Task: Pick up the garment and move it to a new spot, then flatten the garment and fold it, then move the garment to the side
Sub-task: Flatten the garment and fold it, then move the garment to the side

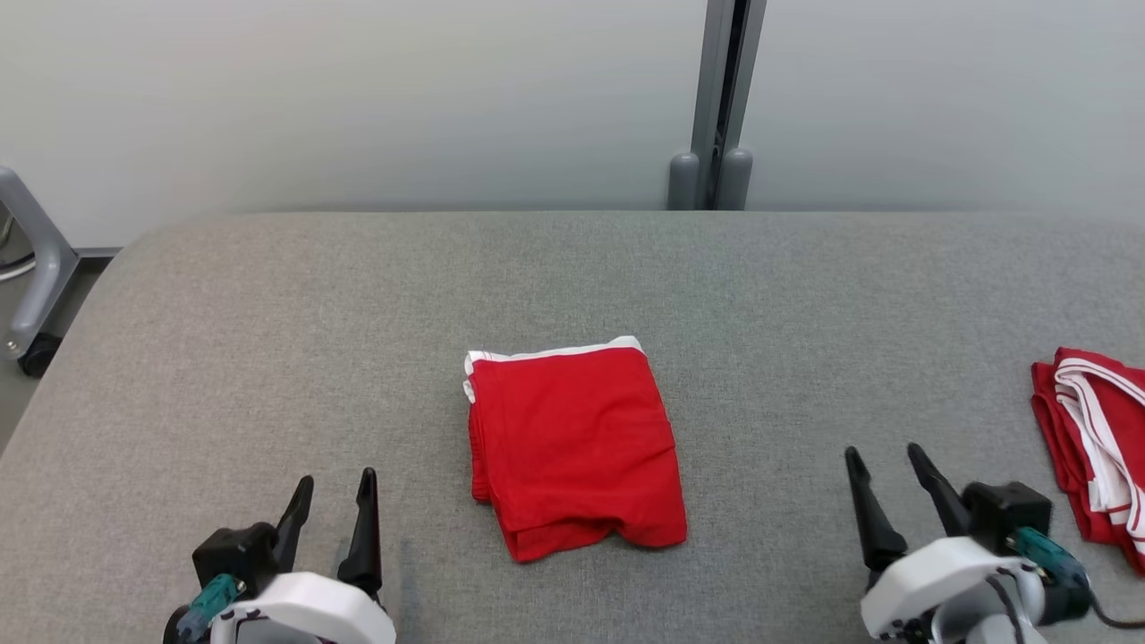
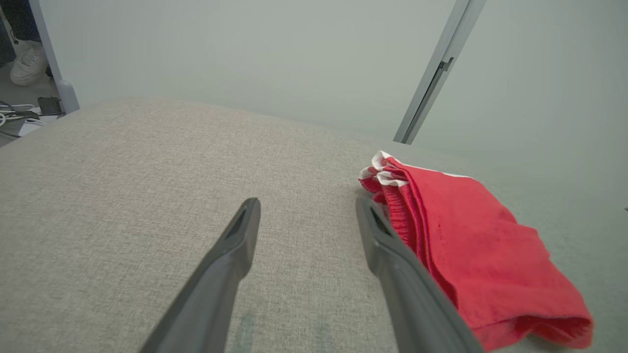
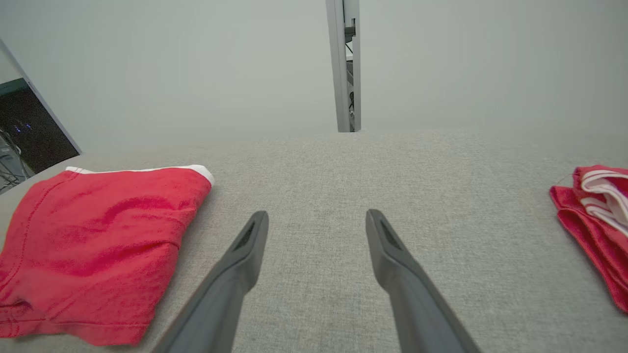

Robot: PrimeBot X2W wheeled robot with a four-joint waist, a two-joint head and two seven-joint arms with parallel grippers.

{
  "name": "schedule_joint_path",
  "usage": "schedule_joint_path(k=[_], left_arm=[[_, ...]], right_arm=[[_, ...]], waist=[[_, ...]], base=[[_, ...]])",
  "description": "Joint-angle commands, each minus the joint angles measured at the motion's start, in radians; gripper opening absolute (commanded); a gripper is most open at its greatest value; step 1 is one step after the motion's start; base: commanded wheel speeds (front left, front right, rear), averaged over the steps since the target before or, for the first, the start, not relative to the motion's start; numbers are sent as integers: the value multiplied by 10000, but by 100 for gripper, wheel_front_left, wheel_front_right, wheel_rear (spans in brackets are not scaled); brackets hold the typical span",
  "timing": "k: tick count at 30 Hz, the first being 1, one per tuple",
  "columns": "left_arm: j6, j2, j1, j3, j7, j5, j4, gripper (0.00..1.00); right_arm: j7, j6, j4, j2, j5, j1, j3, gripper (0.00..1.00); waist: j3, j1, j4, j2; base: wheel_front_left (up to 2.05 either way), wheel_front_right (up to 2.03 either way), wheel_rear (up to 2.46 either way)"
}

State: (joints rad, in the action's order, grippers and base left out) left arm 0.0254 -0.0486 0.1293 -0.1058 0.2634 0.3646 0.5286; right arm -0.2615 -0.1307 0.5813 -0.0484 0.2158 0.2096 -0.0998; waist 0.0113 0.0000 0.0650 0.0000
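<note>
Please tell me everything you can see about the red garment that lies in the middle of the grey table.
The red garment is folded into a roughly square packet of several layers. It looks like soft knit cloth, with a white band along its far edge and wrinkles at the near edge. It lies flat on the grey table, near the middle. The left claw and right claw are open, away from it.

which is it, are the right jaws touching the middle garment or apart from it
Apart. The head view shows a wide strip of bare grey surface between the right gripper and the middle garment; the right wrist view shows the same gap.
</note>
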Motion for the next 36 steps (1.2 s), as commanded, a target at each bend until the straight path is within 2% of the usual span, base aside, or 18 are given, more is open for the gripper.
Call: schedule_joint_path(k=[1,11,26,32,36], left_arm=[[52,-46,-164,83,11,-138,-52,100],[-24,-46,-969,707,12,-875,-533,100],[-3,-45,-1175,834,11,-824,-710,100],[-62,-46,-1045,632,12,-812,-676,100],[68,-45,-927,292,12,-743,-615,100]], right_arm=[[-44,0,-116,-60,97,-192,210,100],[-44,0,-756,-60,-225,-1018,614,100],[-45,0,-680,-56,-203,-1151,446,100],[-45,0,-500,-56,-19,-936,99,100],[-43,0,-85,-56,450,-686,-373,100]], waist=[[-108,0,-5,0],[-507,0,-107,0],[-562,0,-53,0],[-288,0,246,0],[-102,0,802,0]], base=[[0,0,0],[0,0,0],[0,0,0],[0,0,0],[0,0,0]])
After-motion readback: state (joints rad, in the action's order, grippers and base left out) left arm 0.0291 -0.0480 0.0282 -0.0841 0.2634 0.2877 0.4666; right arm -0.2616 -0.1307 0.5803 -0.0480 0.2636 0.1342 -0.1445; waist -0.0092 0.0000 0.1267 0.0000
